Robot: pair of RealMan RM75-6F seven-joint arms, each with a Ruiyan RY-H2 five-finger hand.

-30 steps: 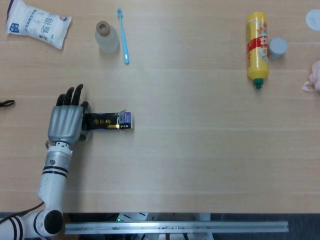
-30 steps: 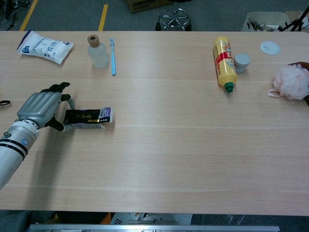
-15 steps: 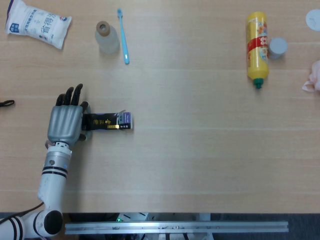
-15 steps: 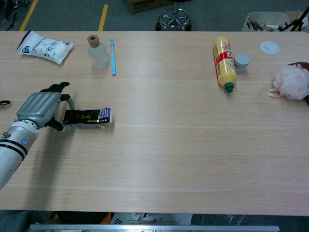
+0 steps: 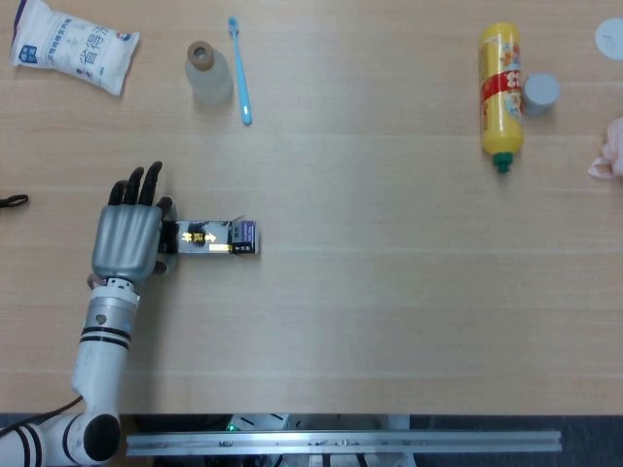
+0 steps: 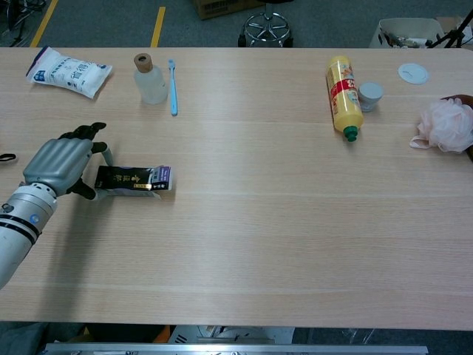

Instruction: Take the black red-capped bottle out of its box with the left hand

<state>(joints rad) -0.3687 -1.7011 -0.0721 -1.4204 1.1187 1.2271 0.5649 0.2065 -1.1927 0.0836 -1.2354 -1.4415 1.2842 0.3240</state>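
Your left hand [image 5: 128, 238] sits at the left end of the small black and gold box [image 5: 216, 236] lying flat on the wooden table [image 5: 389, 253], fingers spread, grip unclear; no bottle shows, so the whole extraction seems ahead.

your left hand [image 5: 127, 238] sits at the left end of the box [image 5: 216, 236], touching it, with bare table [image 5: 389, 292] to the box's right and on the near side, so you have open room there. beyond it, near the far edge, stand the clear bottle [image 5: 207, 74] and toothbrush [image 5: 239, 70] just beside each other, and the white packet [image 5: 72, 46] further left. a black cord [image 5: 12, 202] lies at the left edge. the yellow bottle [image 5: 500, 89], small jar [image 5: 541, 92] and pink puff [image 6: 446, 124] crowd the far right, well apart from the box.
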